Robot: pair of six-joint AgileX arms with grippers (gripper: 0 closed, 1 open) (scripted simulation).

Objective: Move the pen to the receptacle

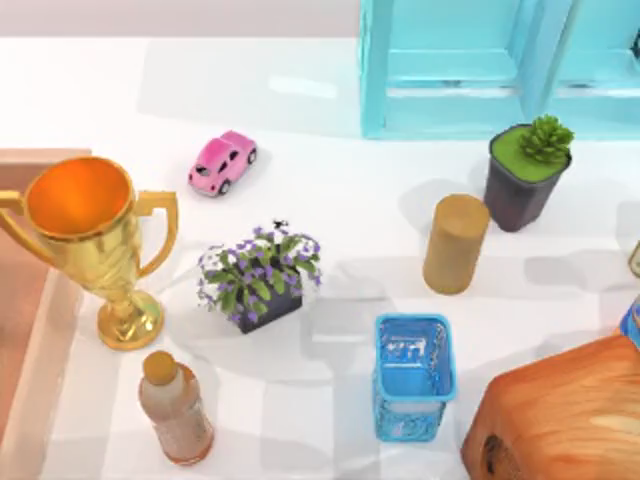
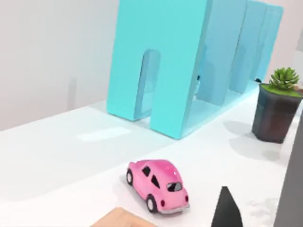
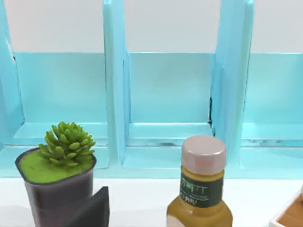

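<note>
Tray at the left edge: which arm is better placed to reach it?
Probably left. The tray lies at the top view's left edge, and the left wrist view faces the pink car on that half; the right wrist view faces the succulent pot, far right.

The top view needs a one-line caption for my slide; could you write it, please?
Cluttered tabletop: gold trophy beside the peach tray, pink toy car, purple flowers, blue cup.

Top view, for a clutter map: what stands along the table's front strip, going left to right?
Tray at the left edge → gold trophy → bottle → purple flower pot → blue square cup → wooden block.
</note>
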